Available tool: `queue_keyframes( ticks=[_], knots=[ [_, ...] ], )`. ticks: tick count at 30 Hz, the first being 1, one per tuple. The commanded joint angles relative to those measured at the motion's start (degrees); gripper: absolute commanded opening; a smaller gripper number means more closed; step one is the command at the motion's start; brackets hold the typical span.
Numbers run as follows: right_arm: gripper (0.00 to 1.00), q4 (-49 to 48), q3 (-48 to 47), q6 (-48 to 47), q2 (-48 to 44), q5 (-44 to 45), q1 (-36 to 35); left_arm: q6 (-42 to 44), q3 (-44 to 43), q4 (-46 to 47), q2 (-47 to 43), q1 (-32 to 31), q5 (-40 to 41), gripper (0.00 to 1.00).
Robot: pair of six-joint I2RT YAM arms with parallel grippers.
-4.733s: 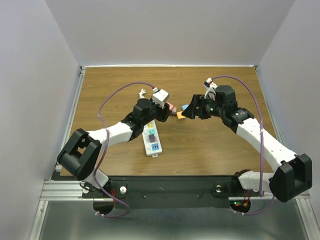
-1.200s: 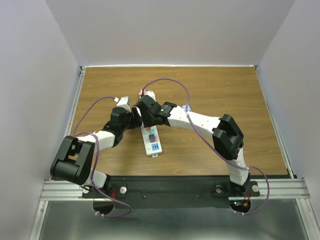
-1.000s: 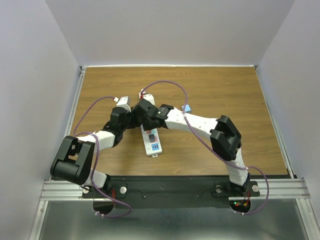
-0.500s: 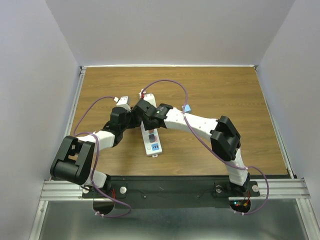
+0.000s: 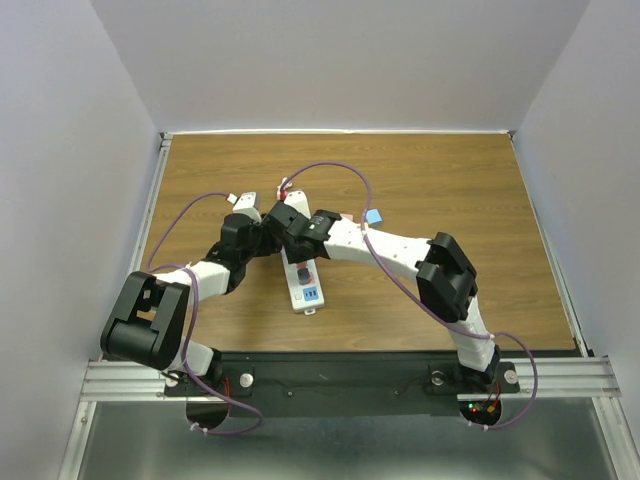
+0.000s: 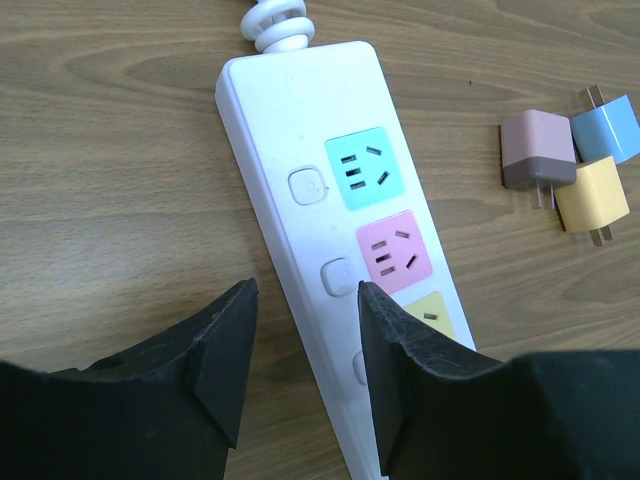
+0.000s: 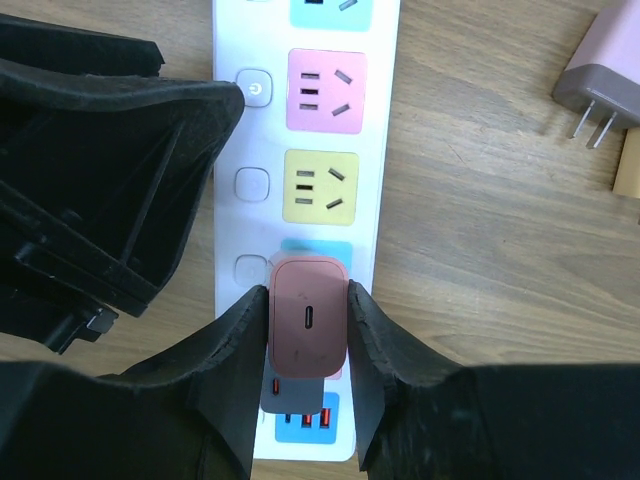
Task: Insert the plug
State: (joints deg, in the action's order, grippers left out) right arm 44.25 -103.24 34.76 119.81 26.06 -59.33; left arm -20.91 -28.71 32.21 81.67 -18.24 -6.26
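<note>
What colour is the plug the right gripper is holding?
The plug is dusty pink, shown best in the right wrist view.

No legible text, labels or numbers.

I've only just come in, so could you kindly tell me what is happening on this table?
The right pincer is shut on a reddish-brown cube plug, held over the light-blue socket of the long white plastic power strip. Whether its prongs are in cannot be seen. The left pincer is open, straddling the strip's edge. A mauve cube plug, a blue cube plug and a yellow cube plug lie loose beside it.
</note>
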Motion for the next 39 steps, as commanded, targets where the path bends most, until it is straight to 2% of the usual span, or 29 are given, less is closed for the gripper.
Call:
queue_keyframes(
  ticks=[1,21,39],
  knots=[
    [0.00,0.1,-2.9,0.7,1.4,1.5,-0.7,0.2,0.5,2.9,-0.4,0.3,-0.6,0.55],
    [0.00,0.1,-3.4,0.8,0.5,6.1,-1.1,0.4,0.1,2.8,0.2,0.2,-1.2,0.52],
    [0.00,-0.1,-4.4,1.1,2.7,3.2,-1.6,0.7,-0.2,2.7,0.7,0.2,-1.8,0.51]
  ],
)
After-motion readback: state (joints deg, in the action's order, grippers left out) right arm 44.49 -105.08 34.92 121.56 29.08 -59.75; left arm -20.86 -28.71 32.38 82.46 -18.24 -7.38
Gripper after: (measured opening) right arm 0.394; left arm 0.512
